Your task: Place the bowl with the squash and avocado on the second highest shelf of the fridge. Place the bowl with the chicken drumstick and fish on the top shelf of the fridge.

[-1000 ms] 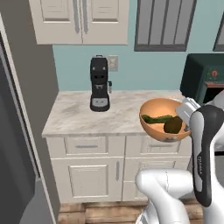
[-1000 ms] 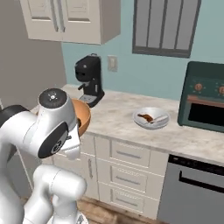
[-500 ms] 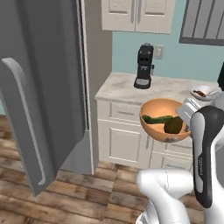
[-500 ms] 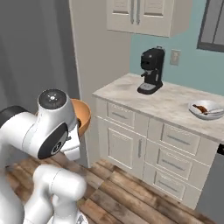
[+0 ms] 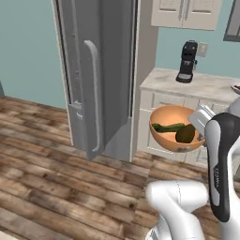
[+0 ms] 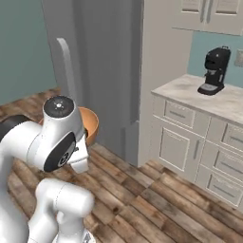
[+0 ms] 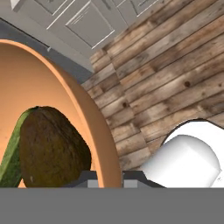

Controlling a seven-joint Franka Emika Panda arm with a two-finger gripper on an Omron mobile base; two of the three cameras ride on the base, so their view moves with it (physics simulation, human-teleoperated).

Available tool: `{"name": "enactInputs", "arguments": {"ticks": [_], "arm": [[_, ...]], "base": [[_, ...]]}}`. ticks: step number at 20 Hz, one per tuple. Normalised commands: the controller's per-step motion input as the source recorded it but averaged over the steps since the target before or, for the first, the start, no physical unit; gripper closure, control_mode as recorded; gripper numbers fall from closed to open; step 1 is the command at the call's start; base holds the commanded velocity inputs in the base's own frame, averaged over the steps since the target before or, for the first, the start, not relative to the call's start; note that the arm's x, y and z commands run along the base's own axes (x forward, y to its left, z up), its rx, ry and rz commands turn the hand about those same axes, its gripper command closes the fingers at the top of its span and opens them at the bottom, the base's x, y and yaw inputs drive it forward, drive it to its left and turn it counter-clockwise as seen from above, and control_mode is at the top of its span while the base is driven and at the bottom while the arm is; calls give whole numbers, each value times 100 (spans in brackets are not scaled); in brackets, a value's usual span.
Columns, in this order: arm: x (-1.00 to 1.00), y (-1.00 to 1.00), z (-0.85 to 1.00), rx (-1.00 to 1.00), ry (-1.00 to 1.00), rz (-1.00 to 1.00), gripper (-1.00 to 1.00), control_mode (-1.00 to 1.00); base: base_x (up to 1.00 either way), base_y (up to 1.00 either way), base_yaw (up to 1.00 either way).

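The fingers point(image 7: 106, 177) are pinched narrow on the rim of the bowl with the squash and avocado point(image 5: 176, 134), one tip inside the wall and one outside at the bottom of the hand view, so the load hangs from a single edge grip. The bowl sits level at centre right of the left base view, which keeps its contents from rolling out. Inside lie the squash point(image 5: 168, 127), stretched across the floor of the bowl, and the avocado point(image 5: 185, 133) resting against the wall nearest the grip. The fridge point(image 5: 101, 70) fills the upper middle, its door ajar toward the frame's left; its shelves are hidden. On the surface point(image 5: 197, 85) at upper right stands a coffee machine point(image 5: 187, 62).
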Motion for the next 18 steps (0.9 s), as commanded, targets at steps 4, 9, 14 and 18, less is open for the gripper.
{"name": "enactInputs", "arguments": {"ticks": [4,9,14,18], "arm": [[0,0,0,0,0,0,100,100],[0,0,0,0,0,0,100,100],[0,0,0,0,0,0,100,100],[0,0,0,0,0,0,100,100]], "base": [[-13,100,10],[35,100,2],[97,98,11],[51,75,41]]}}
